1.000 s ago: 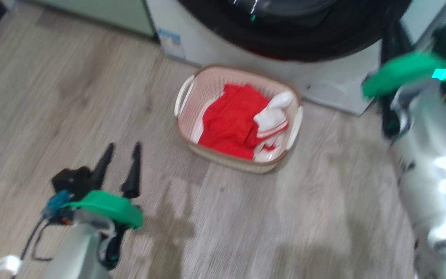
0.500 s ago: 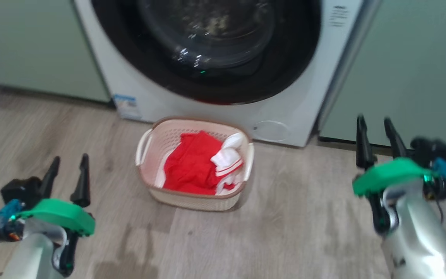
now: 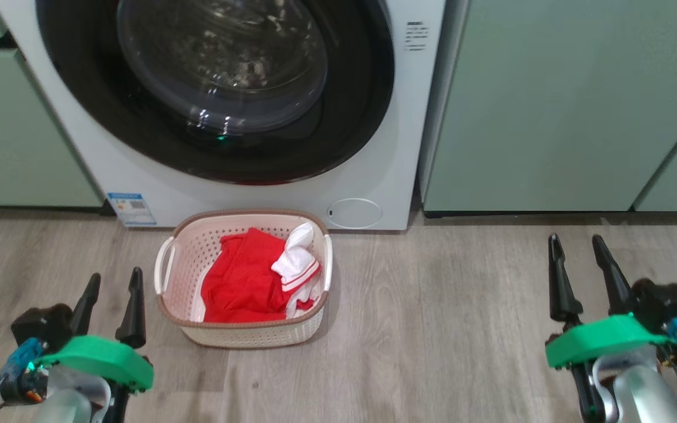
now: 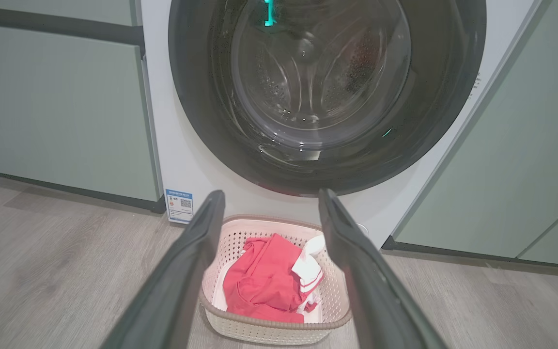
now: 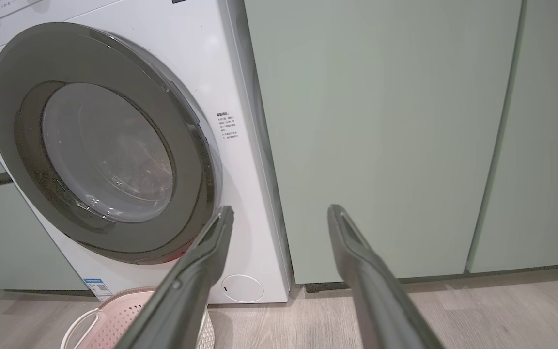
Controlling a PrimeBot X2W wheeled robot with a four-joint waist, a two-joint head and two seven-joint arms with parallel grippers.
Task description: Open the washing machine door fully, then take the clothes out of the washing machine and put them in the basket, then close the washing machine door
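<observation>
Head view shows the washing machine door (image 3: pixel 221 64) shut flat on the white washing machine (image 3: pixel 400 147). Down on the wood floor (image 3: pixel 432 329), right in front of the machine and under the door, sits the basket (image 3: pixel 250 336). The red clothes (image 3: pixel 241 291) lie inside it, with a white bit on the right. Pale green cabinets (image 3: pixel 550 106) stand on both sides of the machine. A blue sticker (image 3: pixel 131 208) and a small round hatch (image 3: pixel 354 212) are low on its front. The left gripper (image 3: pixel 115 274) is just left of the basket, fingers wide apart, holding nothing. The right gripper (image 3: pixel 575 239) is far off to the right, spread wide and empty too.
</observation>
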